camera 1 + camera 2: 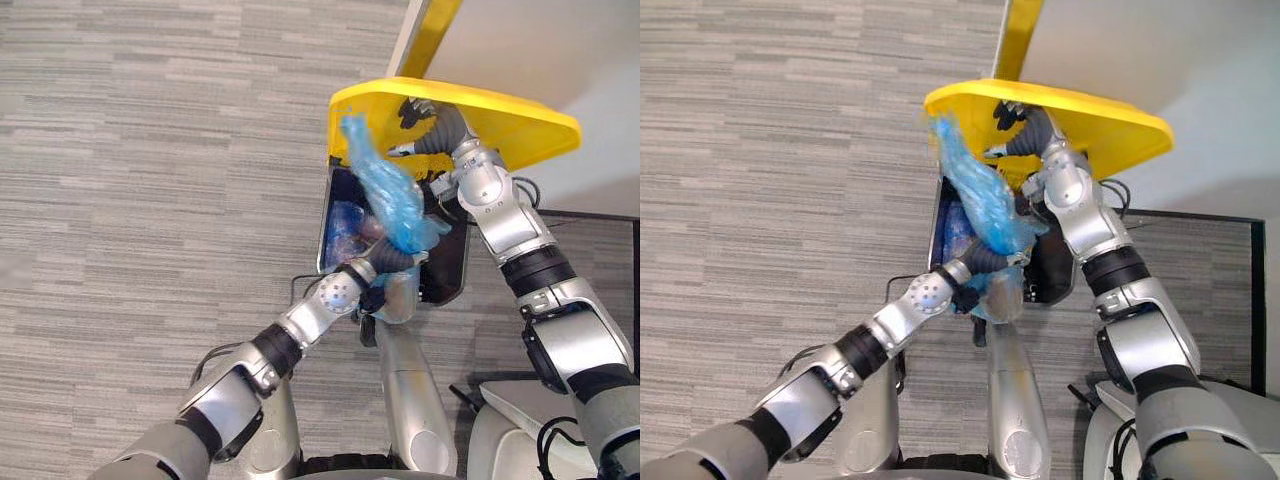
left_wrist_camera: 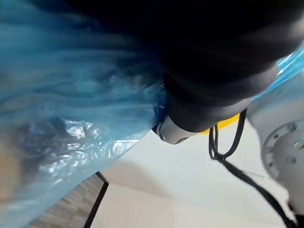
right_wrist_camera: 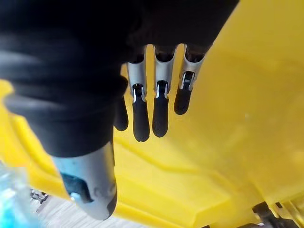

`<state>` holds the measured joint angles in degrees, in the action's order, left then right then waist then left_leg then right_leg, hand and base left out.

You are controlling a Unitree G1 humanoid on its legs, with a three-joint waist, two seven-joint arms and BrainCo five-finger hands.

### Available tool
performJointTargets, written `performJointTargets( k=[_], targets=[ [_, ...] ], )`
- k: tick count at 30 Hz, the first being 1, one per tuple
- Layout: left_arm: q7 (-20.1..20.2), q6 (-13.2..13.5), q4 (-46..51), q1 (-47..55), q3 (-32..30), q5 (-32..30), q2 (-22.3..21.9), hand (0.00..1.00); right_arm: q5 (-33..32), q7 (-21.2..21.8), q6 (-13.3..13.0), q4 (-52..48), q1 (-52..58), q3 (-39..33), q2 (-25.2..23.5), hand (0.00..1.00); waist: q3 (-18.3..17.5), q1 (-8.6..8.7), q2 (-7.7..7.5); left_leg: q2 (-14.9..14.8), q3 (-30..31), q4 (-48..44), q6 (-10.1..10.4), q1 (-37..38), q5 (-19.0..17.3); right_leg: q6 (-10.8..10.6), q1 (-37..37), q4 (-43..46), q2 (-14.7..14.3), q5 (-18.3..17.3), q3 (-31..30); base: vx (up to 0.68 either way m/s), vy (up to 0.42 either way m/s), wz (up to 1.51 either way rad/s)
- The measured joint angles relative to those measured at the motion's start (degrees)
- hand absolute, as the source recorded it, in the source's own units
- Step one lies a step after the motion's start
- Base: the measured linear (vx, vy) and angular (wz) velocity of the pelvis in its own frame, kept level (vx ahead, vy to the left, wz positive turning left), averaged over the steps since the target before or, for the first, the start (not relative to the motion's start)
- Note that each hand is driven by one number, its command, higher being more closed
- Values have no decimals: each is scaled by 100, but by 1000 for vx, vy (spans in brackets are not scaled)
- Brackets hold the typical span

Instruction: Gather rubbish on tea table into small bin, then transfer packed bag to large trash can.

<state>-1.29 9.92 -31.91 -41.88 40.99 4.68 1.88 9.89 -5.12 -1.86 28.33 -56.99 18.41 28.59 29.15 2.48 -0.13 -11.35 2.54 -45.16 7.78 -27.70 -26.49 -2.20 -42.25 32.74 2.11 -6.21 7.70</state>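
Right wrist view has the right hand's fingers (image 3: 159, 114) straight and slightly apart, their dark tips laid flat against the underside of the yellow lid (image 3: 247, 95). This looks like a prop rather than a grasp, so the right hand (image 1: 432, 135) keeps the mouth of the large trash can (image 1: 452, 262) uncovered. Below it, the left hand (image 1: 392, 262) sits at the can's rim, buried in the blue rubbish bag (image 1: 385, 190). The hand is clamped on the film. The bag's neck rises toward the lid while its filled part hangs over the near rim. It seems about ready for release, above the grey carpet (image 1: 150, 150).
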Motion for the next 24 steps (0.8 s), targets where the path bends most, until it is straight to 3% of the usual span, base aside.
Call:
performJointTargets(
  k=[6,11,20,21,24],
  targets=[
    [-140,-68,-664,-161,-338,-610,-292,100,15,-101,-7,-574,-14,13,-9,0,1,24,-3,-116,-134,-124,11,-373,-22,18,-337,26,-14,21,1,5,11,-4],
    [-304,-178,-1088,-270,-1010,-997,-276,100,-31,-243,-45,-931,-16,81,-82,0,40,60,-70,-171,-202,-194,13,-588,-35,105,-529,34,-32,77,-12,5,13,-2],
    [-533,-320,-1435,-601,-1638,-1376,-272,100,-147,-279,-189,-1339,-158,274,-219,0,44,132,-85,-320,-529,-399,-15,-906,-173,107,-948,135,-127,88,-186,2,11,-13],
    [-536,-350,-1521,-674,-1690,-1441,-268,0,-148,-299,-204,-1379,-163,323,-221,0,44,145,-85,-342,-560,-425,-18,-961,-191,97,-1009,139,-145,97,-199,1,24,-22],
    [-543,-469,-1600,-718,-1737,-1677,-250,0,-156,-353,-207,-1385,-166,466,-222,0,46,160,-88,-400,-576,-497,-1,-989,-258,108,-1082,240,-196,81,-209,22,15,-10]
  ],
)
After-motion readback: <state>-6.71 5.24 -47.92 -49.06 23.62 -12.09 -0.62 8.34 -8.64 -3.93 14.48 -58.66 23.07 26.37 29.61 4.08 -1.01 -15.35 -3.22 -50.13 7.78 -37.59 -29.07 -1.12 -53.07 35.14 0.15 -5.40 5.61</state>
